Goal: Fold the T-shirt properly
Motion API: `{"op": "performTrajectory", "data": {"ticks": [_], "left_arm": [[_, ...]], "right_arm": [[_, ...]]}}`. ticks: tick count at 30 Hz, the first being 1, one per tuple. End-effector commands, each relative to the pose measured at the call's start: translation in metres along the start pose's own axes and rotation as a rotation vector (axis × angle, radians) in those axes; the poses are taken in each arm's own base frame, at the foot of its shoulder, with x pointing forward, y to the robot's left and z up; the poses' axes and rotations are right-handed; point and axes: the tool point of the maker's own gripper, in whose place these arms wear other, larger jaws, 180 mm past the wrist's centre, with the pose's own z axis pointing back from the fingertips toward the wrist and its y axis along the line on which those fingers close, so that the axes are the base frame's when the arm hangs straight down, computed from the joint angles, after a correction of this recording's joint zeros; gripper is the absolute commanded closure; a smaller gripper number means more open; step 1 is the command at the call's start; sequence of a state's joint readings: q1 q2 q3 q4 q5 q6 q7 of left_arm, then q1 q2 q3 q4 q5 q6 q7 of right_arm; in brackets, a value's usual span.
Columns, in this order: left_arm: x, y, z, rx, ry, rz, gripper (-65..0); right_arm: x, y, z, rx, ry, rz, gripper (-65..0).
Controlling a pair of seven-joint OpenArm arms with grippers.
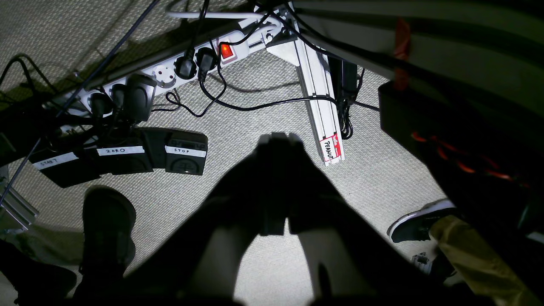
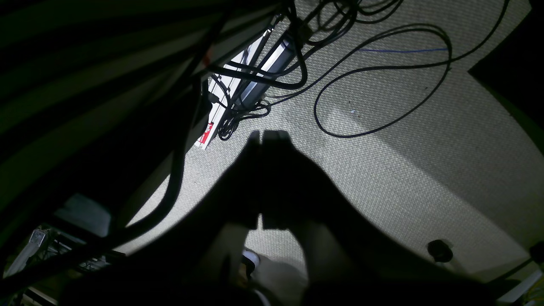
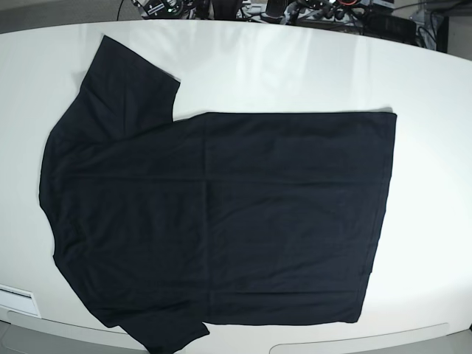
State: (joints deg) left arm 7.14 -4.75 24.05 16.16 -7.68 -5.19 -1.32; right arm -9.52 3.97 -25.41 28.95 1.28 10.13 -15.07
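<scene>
The black T-shirt [image 3: 221,214] lies spread flat on the white table [image 3: 295,66] in the base view, collar end to the left, hem to the right, one sleeve at the far left and one at the near edge. No arm shows in that view. My left gripper [image 1: 278,138] appears dark in the left wrist view, jaws together, hanging over carpet below the table. My right gripper [image 2: 265,135] looks the same in the right wrist view, shut with nothing in it. Neither wrist view shows the shirt.
Under the table lie a power strip [image 1: 170,74] with plugs, labelled foot pedals [image 1: 185,153], an aluminium leg [image 1: 323,110] and loose cables [image 2: 382,76]. Two shoes [image 1: 106,221] of people stand on the carpet. Equipment lines the table's far edge [image 3: 295,11].
</scene>
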Motion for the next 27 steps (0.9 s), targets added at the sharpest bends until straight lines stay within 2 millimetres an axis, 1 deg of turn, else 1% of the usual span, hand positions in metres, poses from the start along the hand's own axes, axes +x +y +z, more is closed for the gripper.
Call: {"op": "performTrajectory", "data": {"ticks": [1,8,11,12,13,20,27], "left_arm": [[0.0,-0.004,0.0,-0.014,-0.007,0.0,0.0],[-0.006,-0.006,0.002,-0.021,0.004,-0.001,0.0],[-0.011,-0.006,0.003,-0.022,0.02,-0.003,0.0],[-0.015,-0.005,0.003,-0.022,0.029,-0.004,0.0],[-0.016,-0.007,0.004,-0.032,0.027,-0.005,0.0],[-0.037,-0.005,0.013,-0.041,0.036,-0.018,0.0],[-0.077,0.0,0.032,-0.058,0.073,-0.05,0.0]], "right_arm": [[0.001,0.0,0.001,0.004,-0.006,0.007,0.0],[-0.001,0.0,0.001,0.003,0.005,0.007,0.0],[-0.007,0.0,0.001,0.004,0.026,0.006,0.0],[-0.008,0.0,0.001,0.005,0.03,0.007,0.0],[-0.011,0.0,0.001,0.004,0.035,0.007,0.0],[-0.051,0.007,0.002,0.033,0.095,0.009,0.0],[-0.092,0.025,0.019,0.088,0.092,0.041,0.0]]}}
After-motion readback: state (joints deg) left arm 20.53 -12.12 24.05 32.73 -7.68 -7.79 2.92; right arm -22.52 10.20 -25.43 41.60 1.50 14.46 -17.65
